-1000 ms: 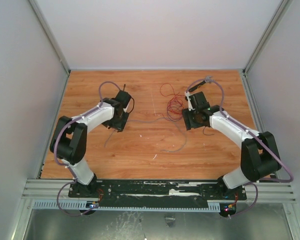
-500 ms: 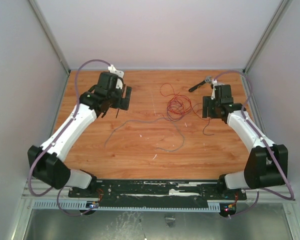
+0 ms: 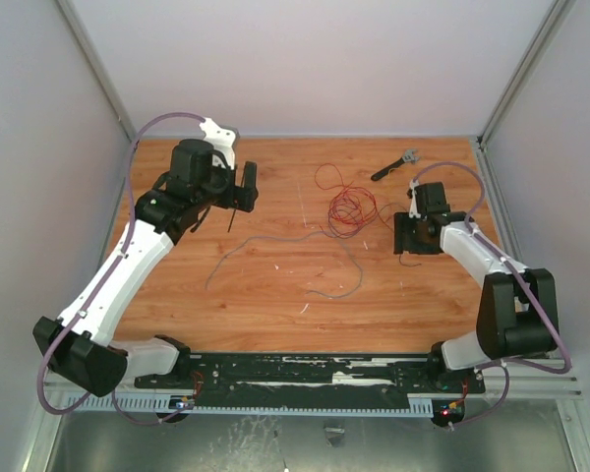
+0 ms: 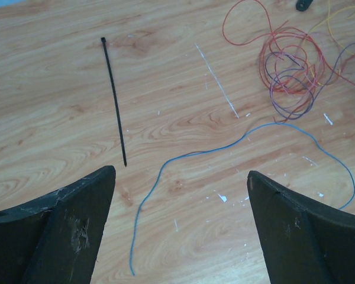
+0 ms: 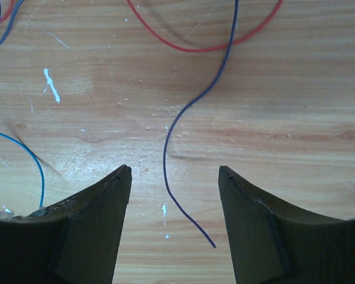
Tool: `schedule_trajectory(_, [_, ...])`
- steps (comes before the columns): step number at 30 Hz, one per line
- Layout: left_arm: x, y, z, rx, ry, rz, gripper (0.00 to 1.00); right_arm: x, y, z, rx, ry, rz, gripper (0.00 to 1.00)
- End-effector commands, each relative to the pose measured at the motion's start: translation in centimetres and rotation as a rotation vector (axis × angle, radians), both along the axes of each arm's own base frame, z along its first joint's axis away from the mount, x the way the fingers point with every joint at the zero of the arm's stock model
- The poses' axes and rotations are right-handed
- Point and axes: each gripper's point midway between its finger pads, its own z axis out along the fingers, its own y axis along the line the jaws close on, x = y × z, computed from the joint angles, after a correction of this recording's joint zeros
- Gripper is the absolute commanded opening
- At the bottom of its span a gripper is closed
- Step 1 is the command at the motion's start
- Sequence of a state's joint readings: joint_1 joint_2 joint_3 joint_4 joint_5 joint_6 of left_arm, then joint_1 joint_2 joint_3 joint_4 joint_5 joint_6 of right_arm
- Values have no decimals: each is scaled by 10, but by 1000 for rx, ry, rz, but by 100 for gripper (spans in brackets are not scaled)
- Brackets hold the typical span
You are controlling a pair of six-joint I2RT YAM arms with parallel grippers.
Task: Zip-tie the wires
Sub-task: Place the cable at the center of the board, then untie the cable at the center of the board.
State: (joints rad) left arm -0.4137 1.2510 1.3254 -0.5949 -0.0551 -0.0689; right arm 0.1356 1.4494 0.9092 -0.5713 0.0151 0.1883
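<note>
left gripper (image 4: 180,177): spread as wide as it goes, nothing in it; hangs over the table (image 4: 47,71) on the left-arm side of the wires (image 4: 287,68)
zip tie (image 4: 113,100): flat and straight, left-arm side of the wires, well apart from them; we see its near tip just ahead of the left finger (image 4: 77,219), not touching
right gripper (image 5: 174,171): we read it as part open, gripping nothing; right-arm side of the wires
dark blue strand (image 5: 186,112): free end lies between the right fingers, touching neither
blue strand (image 4: 225,148): trails from the wires toward the arm bases
black tool (image 3: 391,167): beyond the wires, right-arm side
</note>
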Motion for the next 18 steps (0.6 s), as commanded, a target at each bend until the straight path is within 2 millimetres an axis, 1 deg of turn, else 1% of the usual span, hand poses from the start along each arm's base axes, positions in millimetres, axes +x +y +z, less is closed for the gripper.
schedule_trajectory(1, [-3, -5, 4, -13, -42, -47, 98, -7, 10, -4, 22, 60, 0, 62])
schedule_trajectory(4, [-5, -7, 3, -11, -45, -70, 98, -13, 21, -11, 31, 107, 23, 62])
schedule_trajectory(7, [-6, -9, 1, -7, -46, -89, 98, -18, 26, -20, 27, 152, 31, 61])
schedule_trajectory(11, [-8, -9, 1, 1, -55, -103, 98, -23, 31, -23, 34, 182, 41, 56])
schedule_trajectory(14, [-8, -10, 1, -3, -61, -111, 98, -25, 32, -22, 31, 191, 44, 49])
schedule_trajectory(18, [-8, -10, 1, -6, -63, -115, 98, -28, 33, -19, 29, 199, 52, 32])
